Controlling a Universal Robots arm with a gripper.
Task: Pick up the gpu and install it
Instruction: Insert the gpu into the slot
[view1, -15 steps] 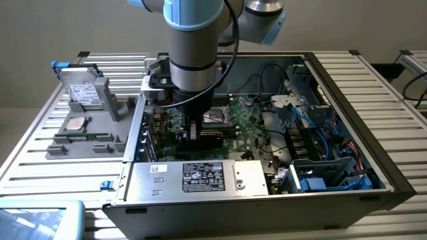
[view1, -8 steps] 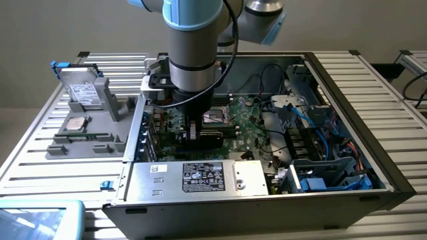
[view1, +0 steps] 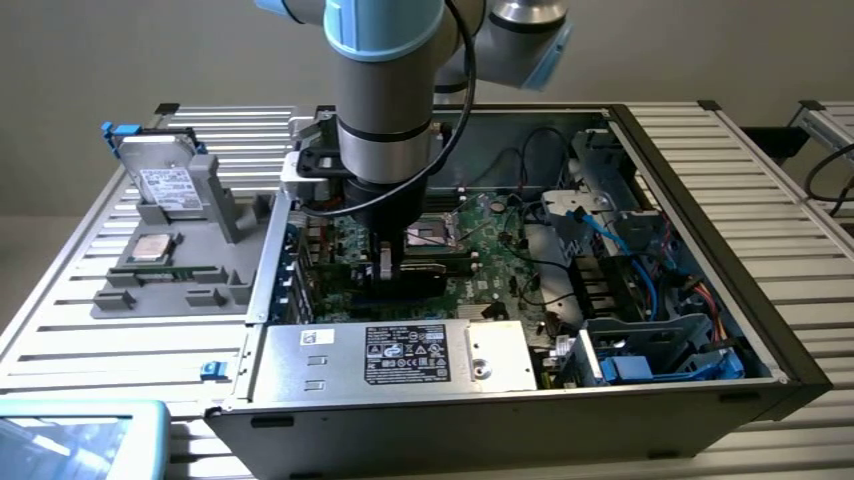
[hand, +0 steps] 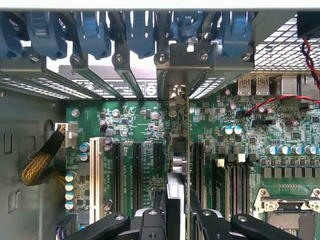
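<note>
Inside the open case, from the largest thing to the smallest:

Work table: a surface of silver aluminium slats (view1: 747, 190) is seen under everything.

Computer case: a large black and grey metal tower case (view1: 727, 290) lies on its side on the table, with the side panel off, so that the inside is seen from above.

Robot arm: a grey arm with light blue joint covers (view1: 387, 100) reaches down from above into the case, over the part of the board nearer to the exterior view's left.

Power supply: a silver metal box with a black and white label (view1: 400, 355) is seated along the near wall of the case.

Grey holder: a grey plastic fixture (view1: 180, 250) stands on the table at the exterior view's left of the case; a silver hard drive with a white label (view1: 167, 188) is propped up in it.

Motherboard: a green circuit board with long black slots (hand: 135, 170) covers the floor of the case.

Gripper: the black two-finger gripper (hand: 176, 220) is closed on the card, one finger on each face of it.

Gpu: the gpu, a thin flat expansion card seen edge-on (hand: 179, 150), is held upright between the fingers. It stands over the motherboard between the black slots, and its metal bracket end reaches the rear slot openings under the blue clips (hand: 140, 30). Whether it is fully seated in a slot cannot be told.
</note>
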